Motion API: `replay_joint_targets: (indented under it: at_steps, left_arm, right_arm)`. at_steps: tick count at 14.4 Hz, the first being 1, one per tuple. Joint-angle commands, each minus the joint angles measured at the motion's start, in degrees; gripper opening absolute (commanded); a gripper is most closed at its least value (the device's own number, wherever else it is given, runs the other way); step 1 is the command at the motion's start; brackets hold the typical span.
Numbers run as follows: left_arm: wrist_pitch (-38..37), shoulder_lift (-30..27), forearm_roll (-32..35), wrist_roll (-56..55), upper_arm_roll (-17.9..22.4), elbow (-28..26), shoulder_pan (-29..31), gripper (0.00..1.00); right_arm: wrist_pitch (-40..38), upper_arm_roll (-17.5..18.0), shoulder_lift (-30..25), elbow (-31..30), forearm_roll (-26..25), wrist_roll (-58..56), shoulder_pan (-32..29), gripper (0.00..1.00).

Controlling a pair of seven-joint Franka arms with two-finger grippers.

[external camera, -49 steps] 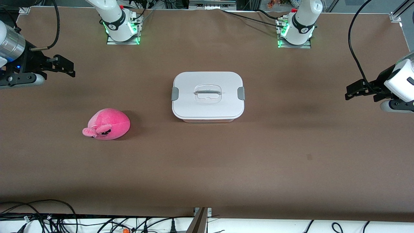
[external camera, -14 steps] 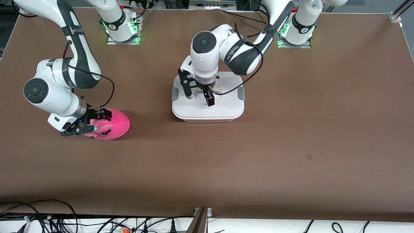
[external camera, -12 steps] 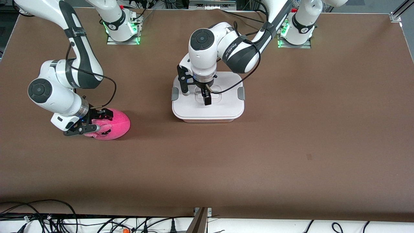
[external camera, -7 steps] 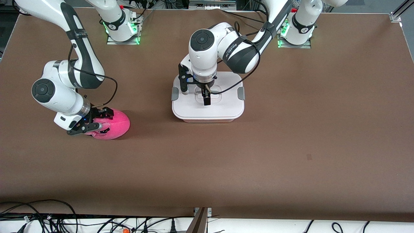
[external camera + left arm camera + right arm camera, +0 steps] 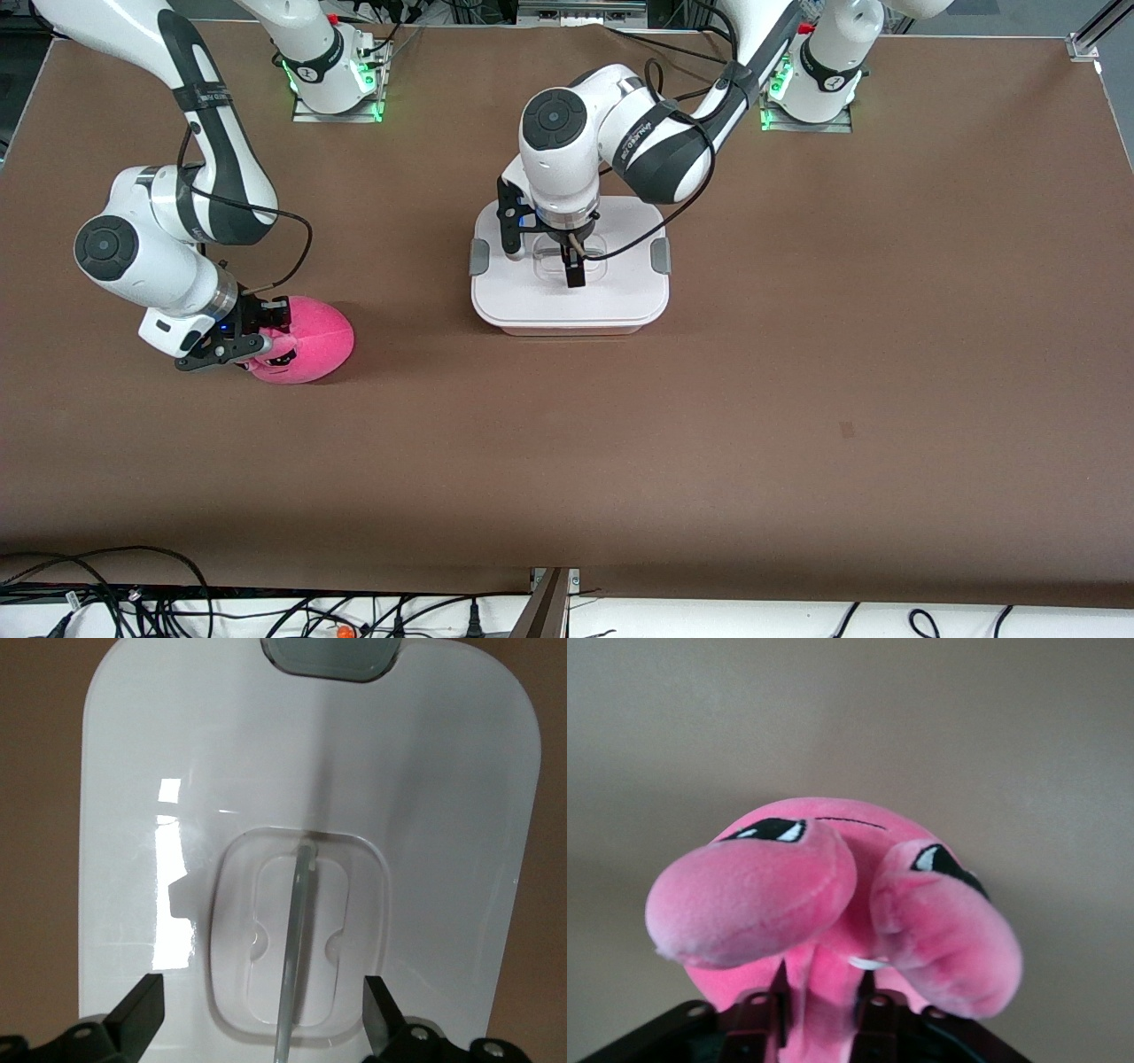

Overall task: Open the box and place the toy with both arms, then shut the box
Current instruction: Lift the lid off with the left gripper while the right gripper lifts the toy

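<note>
Box (image 5: pixel 569 266) lidded, unopened; left gripper (image 5: pixel 574 268) fingers wide over handle (image 5: pixel 299 937); right gripper (image 5: pixel 255 332) fingers pinching toy (image 5: pixel 299 340); placing, closing pending

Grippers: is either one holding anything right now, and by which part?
The right gripper is shut on the toy, pinching plush at its face end. The left gripper is open over the box handle, holding nothing.
</note>
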Motion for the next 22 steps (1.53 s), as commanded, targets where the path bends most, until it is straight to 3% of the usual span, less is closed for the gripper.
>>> replay_joint_targets:
  at_steps: [1,2,4,9,16,22]
  left_arm:
    - [-0.2,-1.3,1.0,2.0,0.2,-1.2,0.0,0.4]
    - [-0.2,-1.3,1.0,2.0,0.2,-1.3,0.0,0.31]
    - [-0.3,-1.3,0.8,1.9,0.2,-1.3,-0.1,0.0]
    - [-0.9,-2.0,0.5,1.7,0.3,-0.7,0.0,0.0]
    - [-6.3,-7.5,-1.4,1.9,0.6,-0.2,1.6,0.0]
    - [-13.9,-12.7,-3.7,8.2,0.6,-0.3,11.5,0.0]
  right_arm:
    - [1.2,0.4,0.5,-0.7,0.9,-1.4,-0.6,0.0]
    - [1.0,0.4,0.4,-0.4,0.9,-1.4,-0.5,0.0]
    - [0.2,1.0,-0.9,0.1,0.8,-2.3,-0.4,0.0]
    - [-10.2,2.1,-3.8,4.4,0.6,-4.8,-0.4,0.0]
    - [-28.9,2.7,-3.6,18.5,-0.4,-12.0,3.5,0.0]
    - [-35.6,2.8,-3.6,23.5,-4.7,-12.0,12.6,0.0]
